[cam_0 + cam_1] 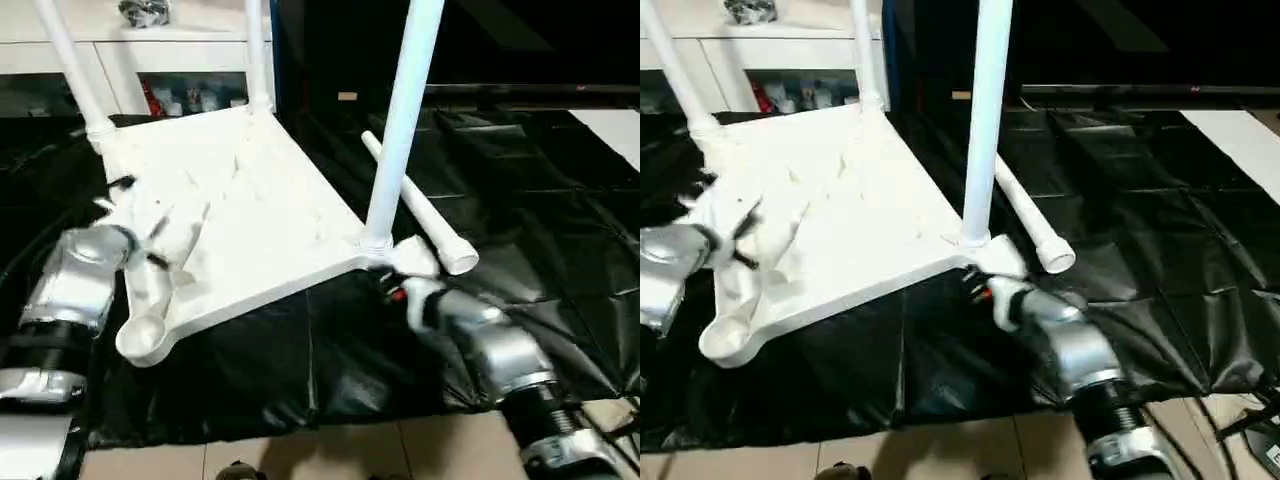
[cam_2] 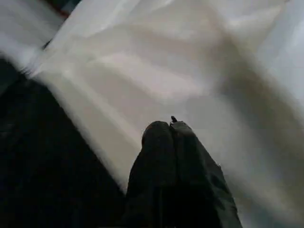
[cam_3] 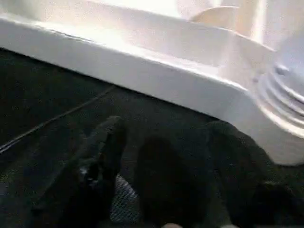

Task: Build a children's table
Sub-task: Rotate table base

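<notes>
Three round white tube legs (image 1: 405,120) stand upright in the corner sockets of the small white plastic children's table (image 1: 240,210), which lies upside down on crinkled black plastic sheeting (image 1: 520,200), its smooth rectangular slab tilted and its rounded corners showing. We see the sheeting spread glossy and creased over a pale tiled floor (image 1: 300,455). A fourth loose white tube leg (image 1: 420,215) lies flat on the sheeting just beyond our right claw (image 3: 161,142), its flared end near the socket corner. Our left claw (image 2: 171,130) sits over the table's ribbed white underside near the empty socket corner (image 1: 145,335); its two black fingers are pressed together, clenched on nothing we can see. Our right claw rests low on the sheeting just beside the table's thick rim, next to the ridged collar of the nearest upright leg; its black fingers (image 3: 107,147) stand apart, released, with only sheeting between them. Beyond the table stands a white cabinet (image 1: 180,55).
</notes>
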